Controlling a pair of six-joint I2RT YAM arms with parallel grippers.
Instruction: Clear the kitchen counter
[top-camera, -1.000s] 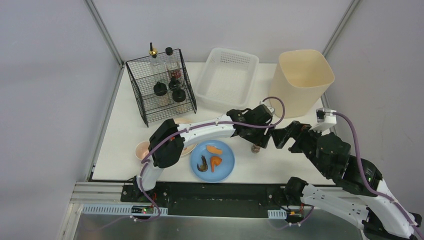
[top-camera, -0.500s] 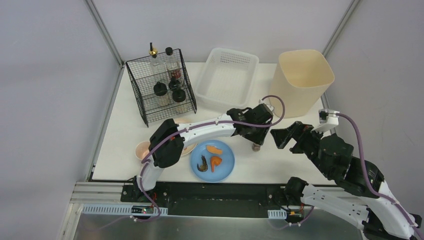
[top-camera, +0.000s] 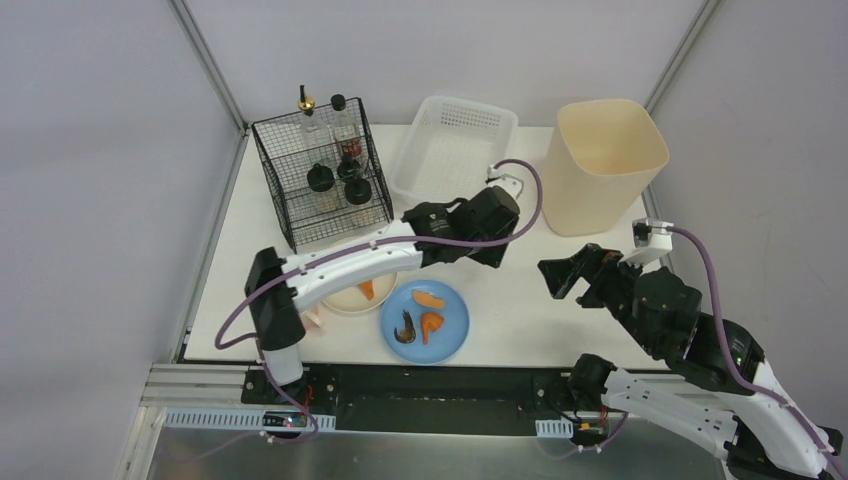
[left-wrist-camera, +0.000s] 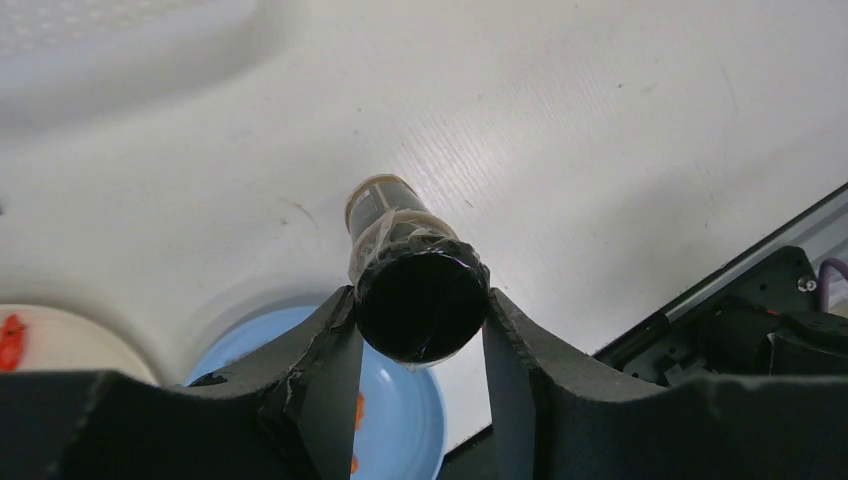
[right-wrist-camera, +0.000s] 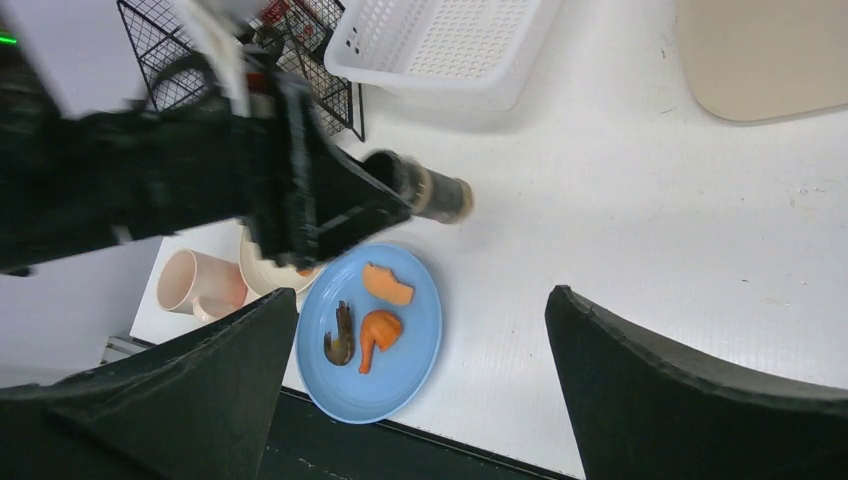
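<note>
My left gripper (left-wrist-camera: 420, 325) is shut on a small spice jar (left-wrist-camera: 405, 250) with a black cap, gripping it at the cap. The jar (right-wrist-camera: 432, 193) hangs above the white kitchen counter (top-camera: 250, 260), just beyond the blue plate (top-camera: 452, 325). In the top view my left gripper (top-camera: 488, 252) hovers between the plate and the white basket, and the jar is hidden under it. My right gripper (top-camera: 565, 275) stands open and empty to the right, above bare counter (right-wrist-camera: 640, 250).
The blue plate (right-wrist-camera: 405, 350) holds orange food pieces and a dark shrimp. A cream bowl (top-camera: 345, 298) and a pink mug (right-wrist-camera: 195, 285) sit to its left. At the back stand a black wire rack (top-camera: 320, 170) of bottles, a white perforated basket (top-camera: 455, 155) and a beige bin (top-camera: 603, 160).
My left gripper closed on the jar, lifted it off the counter and swung left and back. My right gripper stayed where it was, still open.
</note>
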